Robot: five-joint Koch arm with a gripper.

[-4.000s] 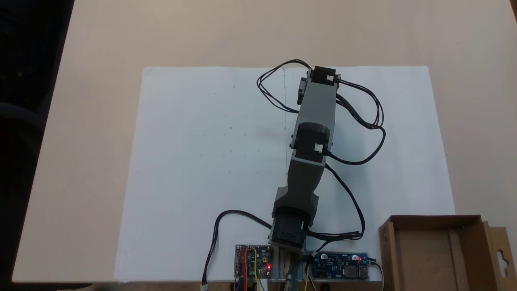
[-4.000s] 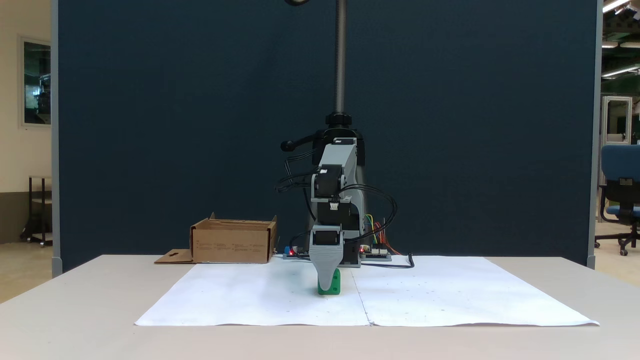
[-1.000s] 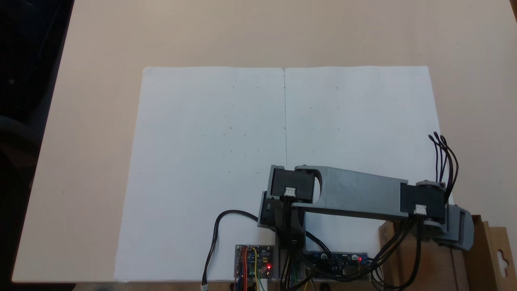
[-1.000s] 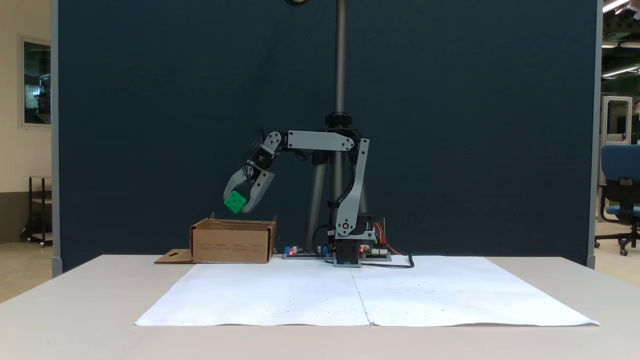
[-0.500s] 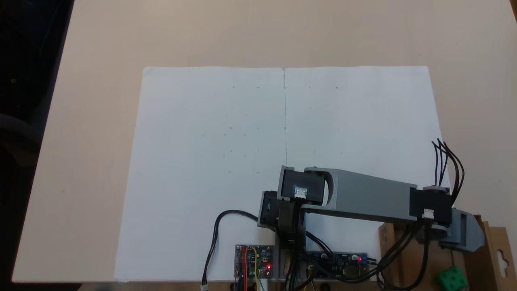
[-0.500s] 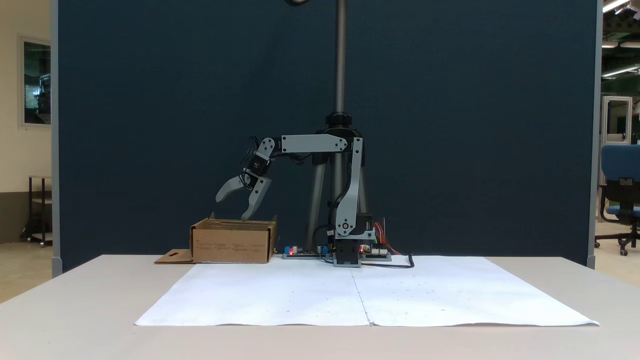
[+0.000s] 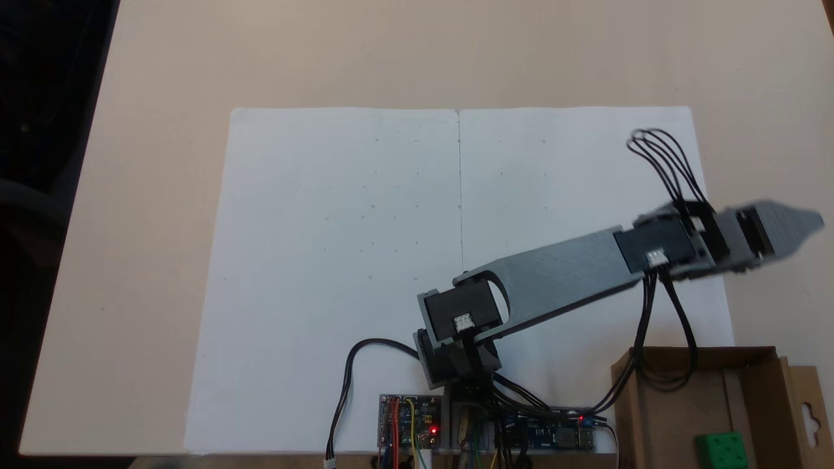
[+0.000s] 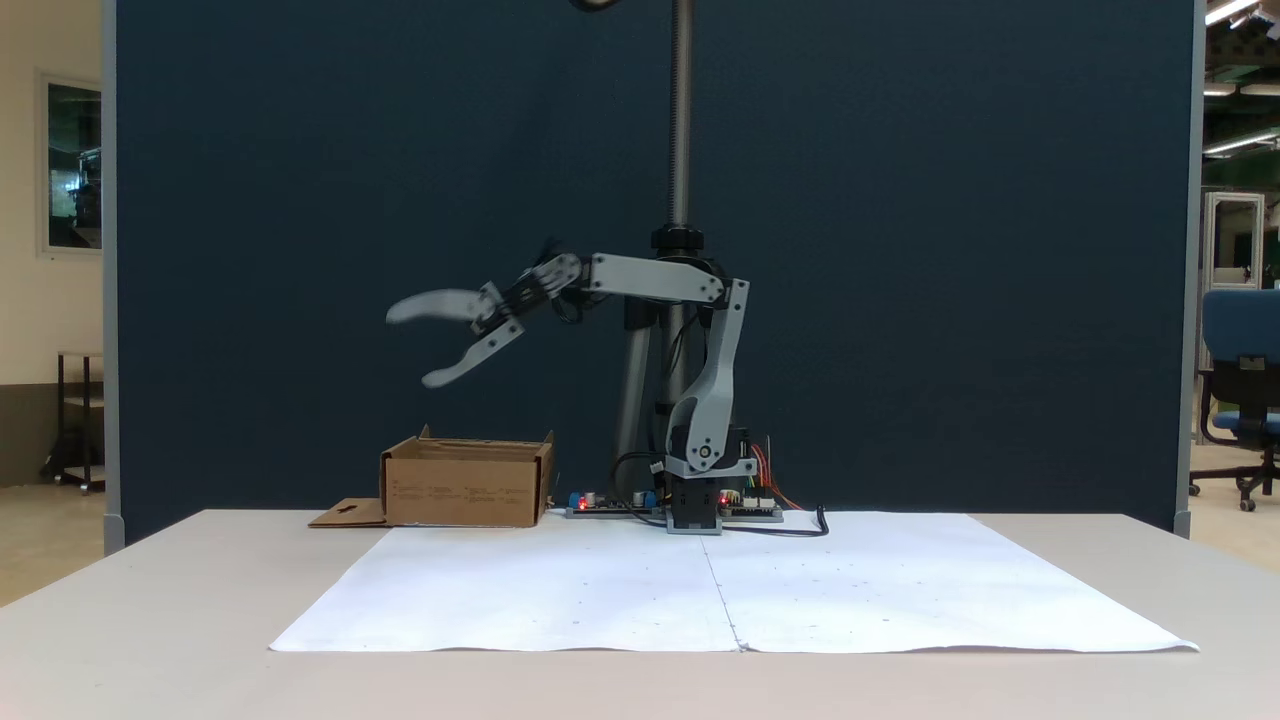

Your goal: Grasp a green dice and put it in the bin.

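A: State the change from half a second earlier.

B: The arm (image 8: 650, 280) has swung away from the bin (image 7: 658, 391) and risen. Before, the gripper (image 8: 412, 348) hung just above the box's open top; it is now well above the box and beyond its outer end in a fixed view.

A: Location of the green dice?

B: The green dice (image 7: 719, 451) rests on the bin floor, near the bottom frame edge, close to the wall with the keyhole flap (image 7: 808, 410).

A: Arm pose?

B: The upper link stands nearly upright from the base on the tabletop (image 8: 150, 640); the forearm runs roughly level. The wrist points outward, slightly blurred.

A: Jaw state?

B: The jaws stand partly open, holding nothing, one tip above the other.
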